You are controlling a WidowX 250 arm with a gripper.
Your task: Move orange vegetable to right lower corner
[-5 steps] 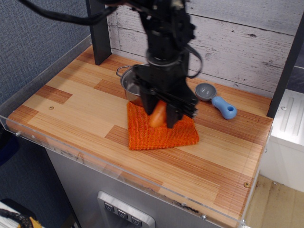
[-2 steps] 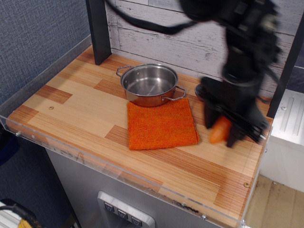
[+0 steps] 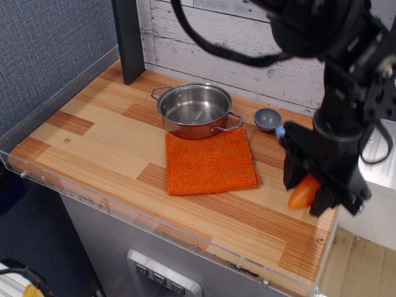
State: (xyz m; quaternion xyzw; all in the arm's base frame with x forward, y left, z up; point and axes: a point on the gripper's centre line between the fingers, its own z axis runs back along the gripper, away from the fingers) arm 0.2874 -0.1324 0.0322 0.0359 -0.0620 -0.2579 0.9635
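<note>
The orange vegetable (image 3: 303, 193) is a small glossy toy carrot, held between my black gripper's fingers (image 3: 307, 189). The gripper is shut on it at the right side of the wooden tabletop, just above the planks. The right lower corner (image 3: 312, 257) of the table, with a small screw (image 3: 320, 241) near the clear rim, lies just in front of and below the gripper. The arm hides the table's far right part.
A steel pot (image 3: 193, 109) stands at the back middle. A flat orange woven cloth (image 3: 210, 161) lies in front of it. A grey and blue scoop (image 3: 269, 119) lies right of the pot, partly hidden by the arm. A dark post (image 3: 129, 37) stands at the back left.
The gripper has carried the carrot from above the orange cloth to the right and toward the front, and now sits lower near the right front corner.
</note>
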